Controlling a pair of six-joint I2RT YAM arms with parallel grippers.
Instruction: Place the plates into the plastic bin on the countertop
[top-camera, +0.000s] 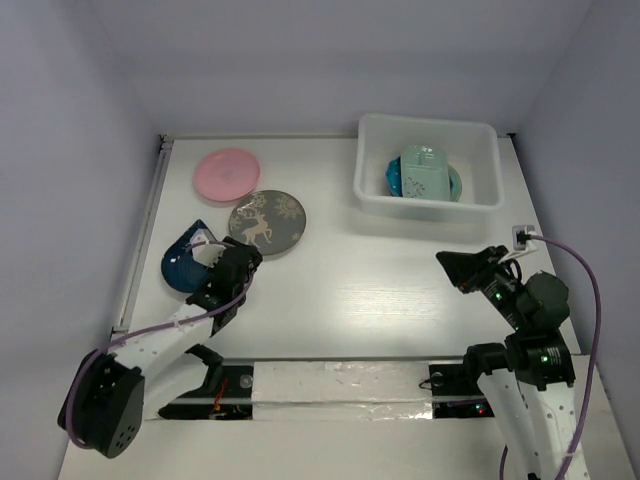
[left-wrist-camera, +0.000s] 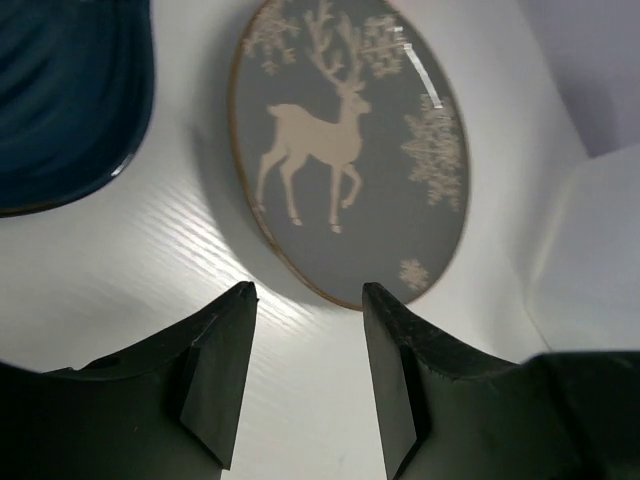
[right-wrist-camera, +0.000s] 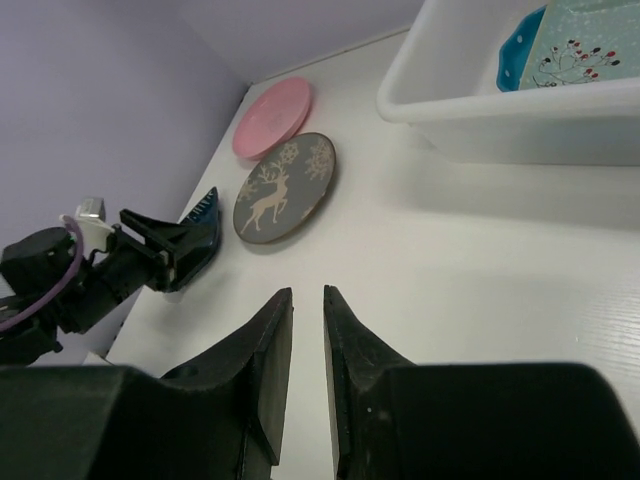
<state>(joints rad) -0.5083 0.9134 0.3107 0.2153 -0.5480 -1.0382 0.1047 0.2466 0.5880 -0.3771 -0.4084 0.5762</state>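
The dark grey deer plate lies flat left of centre on the white countertop. The pink plate sits just behind it. A dark teal plate is at the left. My left gripper stands open and empty, just short of the deer plate's near rim. The plastic bin at back right holds a pale green rectangular plate, a blue scalloped plate and another pale green plate's edge. My right gripper hangs empty with only a narrow slit.
A metal strip runs along the countertop's left edge, with lilac walls close on the left, back and right. The arm bases and a taped rail line the near edge.
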